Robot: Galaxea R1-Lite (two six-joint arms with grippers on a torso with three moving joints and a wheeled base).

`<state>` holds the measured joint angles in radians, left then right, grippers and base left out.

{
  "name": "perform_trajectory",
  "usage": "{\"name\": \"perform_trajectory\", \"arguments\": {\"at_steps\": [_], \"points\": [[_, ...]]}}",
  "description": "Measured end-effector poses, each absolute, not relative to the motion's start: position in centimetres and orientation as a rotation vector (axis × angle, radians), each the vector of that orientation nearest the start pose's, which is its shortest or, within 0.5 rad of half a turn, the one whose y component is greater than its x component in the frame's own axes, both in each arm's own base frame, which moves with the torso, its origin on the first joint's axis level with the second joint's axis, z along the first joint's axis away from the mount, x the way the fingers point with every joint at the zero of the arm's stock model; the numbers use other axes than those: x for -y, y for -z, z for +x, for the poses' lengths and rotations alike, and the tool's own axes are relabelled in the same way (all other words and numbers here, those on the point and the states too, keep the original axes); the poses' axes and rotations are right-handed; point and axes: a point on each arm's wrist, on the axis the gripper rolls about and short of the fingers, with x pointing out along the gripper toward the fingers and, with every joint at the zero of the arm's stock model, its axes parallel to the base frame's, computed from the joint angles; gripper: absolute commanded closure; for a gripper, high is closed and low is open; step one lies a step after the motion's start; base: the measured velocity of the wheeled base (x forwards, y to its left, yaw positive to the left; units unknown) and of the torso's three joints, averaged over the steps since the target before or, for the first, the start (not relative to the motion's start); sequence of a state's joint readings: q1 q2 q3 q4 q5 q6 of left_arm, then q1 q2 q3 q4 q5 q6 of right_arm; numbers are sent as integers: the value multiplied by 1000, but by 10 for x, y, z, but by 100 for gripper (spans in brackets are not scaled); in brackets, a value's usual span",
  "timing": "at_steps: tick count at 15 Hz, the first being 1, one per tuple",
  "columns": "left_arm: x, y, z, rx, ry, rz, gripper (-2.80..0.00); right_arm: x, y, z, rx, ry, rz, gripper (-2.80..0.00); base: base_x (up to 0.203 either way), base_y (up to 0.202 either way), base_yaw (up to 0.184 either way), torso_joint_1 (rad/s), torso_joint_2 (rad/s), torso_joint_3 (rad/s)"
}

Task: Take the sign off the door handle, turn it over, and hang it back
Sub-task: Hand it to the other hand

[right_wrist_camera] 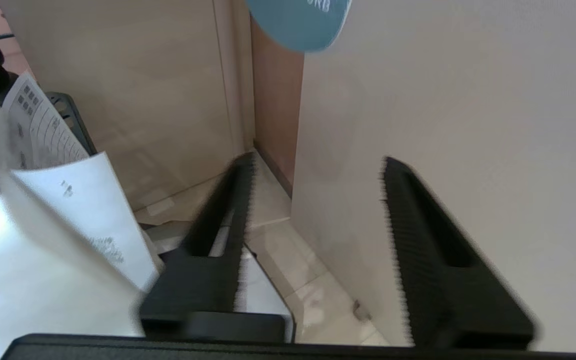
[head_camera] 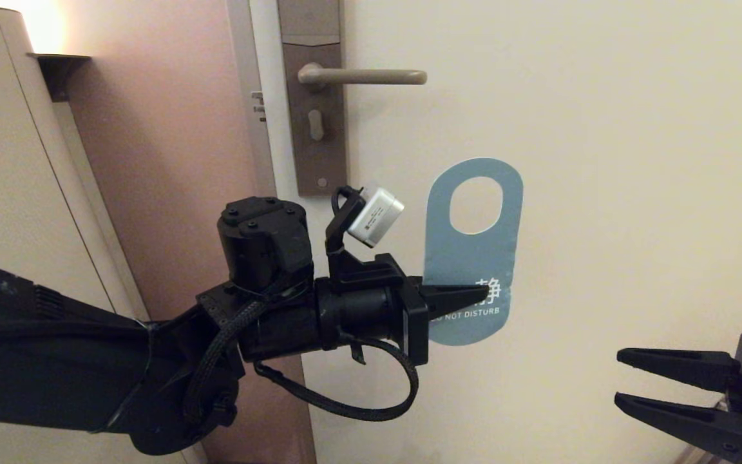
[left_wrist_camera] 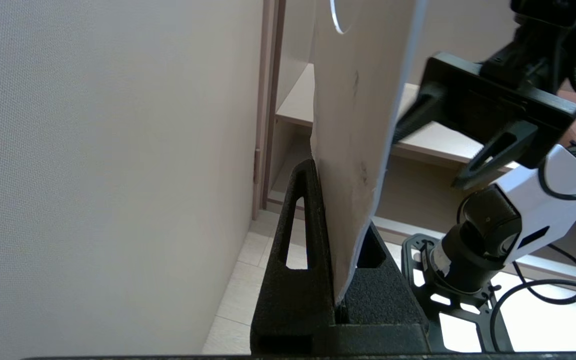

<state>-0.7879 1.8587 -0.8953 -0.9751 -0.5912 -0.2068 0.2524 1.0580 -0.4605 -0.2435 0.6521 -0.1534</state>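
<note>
The sign (head_camera: 474, 251) is off the door handle (head_camera: 371, 77) and hangs in front of the door, below and right of the lever, blue "DO NOT DISTURB" side facing me, oval hole uppermost. My left gripper (head_camera: 484, 293) is shut on its lower part from the left. In the left wrist view the card (left_wrist_camera: 355, 125) stands edge-on between the black fingers (left_wrist_camera: 303, 240). My right gripper (head_camera: 619, 377) is open and empty at the lower right, apart from the sign. The right wrist view shows the sign's rounded lower end (right_wrist_camera: 300, 22) far beyond the spread fingers (right_wrist_camera: 228, 210).
The handle's brown-grey backplate (head_camera: 314, 129) with keyhole sits near the door's edge. A pinkish wall (head_camera: 165, 142) and a cream cabinet (head_camera: 4, 161) lie left of the door. White printed papers (right_wrist_camera: 58, 200) show in the right wrist view.
</note>
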Motion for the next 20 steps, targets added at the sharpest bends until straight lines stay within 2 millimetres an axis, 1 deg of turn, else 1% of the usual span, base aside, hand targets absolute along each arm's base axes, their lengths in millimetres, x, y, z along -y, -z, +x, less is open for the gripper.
{"name": "perform_trajectory", "arguments": {"at_steps": [3, 6, 9, 12, 16, 20], "points": [[254, -188, 235, -131, 1375, -174, 0, -51, -191, 135, -279, -928, -74, -280, 0, 0, 0, 0, 0, 0], [255, -188, 236, -126, 1377, -176, 0, -55, -188, 141, -299, -944, -72, -280, 0, 0, 0, 0, 0, 0], [255, -190, 235, -113, 1398, -180, 0, -66, -186, 143, -306, -1013, -79, -280, 0, 0, 0, 0, 0, 0], [256, -190, 233, -115, 1424, -180, 0, -79, -186, 153, -298, -1062, -85, -280, 0, 0, 0, 0, 0, 0], [261, -191, 227, -118, 1455, -196, 0, -94, -185, 167, -327, -1112, -88, -280, 0, 0, 0, 0, 0, 0], [263, -198, 224, -90, 1483, -251, 0, -103, -182, 174, -349, -1147, -87, -280, 0, 0, 0, 0, 0, 0]]}}
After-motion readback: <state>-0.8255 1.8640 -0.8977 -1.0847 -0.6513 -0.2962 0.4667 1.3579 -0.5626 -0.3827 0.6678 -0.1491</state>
